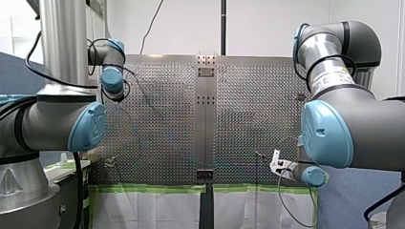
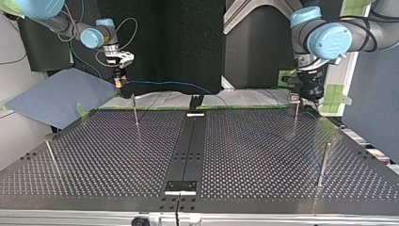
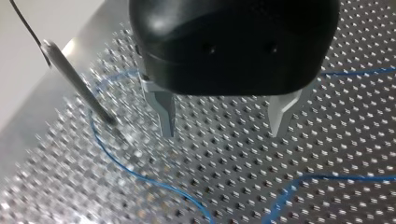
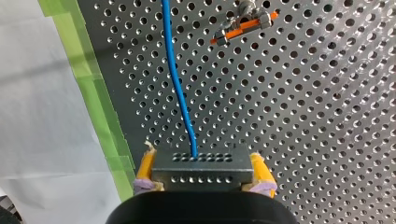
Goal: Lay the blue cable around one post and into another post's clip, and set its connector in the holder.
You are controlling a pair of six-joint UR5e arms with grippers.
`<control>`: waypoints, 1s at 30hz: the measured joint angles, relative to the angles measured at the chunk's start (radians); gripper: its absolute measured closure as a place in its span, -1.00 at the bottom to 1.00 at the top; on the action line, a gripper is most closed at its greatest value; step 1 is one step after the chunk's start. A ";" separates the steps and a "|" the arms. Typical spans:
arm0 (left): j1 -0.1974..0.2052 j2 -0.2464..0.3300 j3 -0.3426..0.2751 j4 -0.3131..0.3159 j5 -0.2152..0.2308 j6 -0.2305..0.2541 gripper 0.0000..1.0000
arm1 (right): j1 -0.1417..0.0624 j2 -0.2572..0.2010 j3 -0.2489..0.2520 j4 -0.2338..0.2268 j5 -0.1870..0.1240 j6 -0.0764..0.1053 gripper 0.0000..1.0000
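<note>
While the right wrist view shows my right gripper [image 4: 201,161] clamped on the grey connector [image 4: 201,169], a yellow pad on each side, with the blue cable [image 4: 177,84] running straight ahead of it beside a post with an orange clip [image 4: 243,25], it shows nothing of the other arm. The left wrist view shows my left gripper [image 3: 223,133] with metal fingers apart and empty over the perforated table [image 3: 327,154]; cable curves under it, near a plain post [image 3: 77,84] beside one finger. Only the top view shows the cable's span between both grippers.
</note>
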 joint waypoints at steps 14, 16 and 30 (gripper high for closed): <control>-0.015 0.112 0.109 -0.112 -0.002 0.112 -1.00 | 0.000 0.000 0.000 0.002 0.000 -0.002 1.00; -0.014 0.127 0.125 -0.127 0.002 0.127 -1.00 | 0.001 0.000 0.000 0.002 -0.001 -0.002 1.00; -0.012 0.240 0.239 -0.242 0.104 0.242 -1.00 | 0.001 0.000 -0.004 0.009 0.000 -0.001 1.00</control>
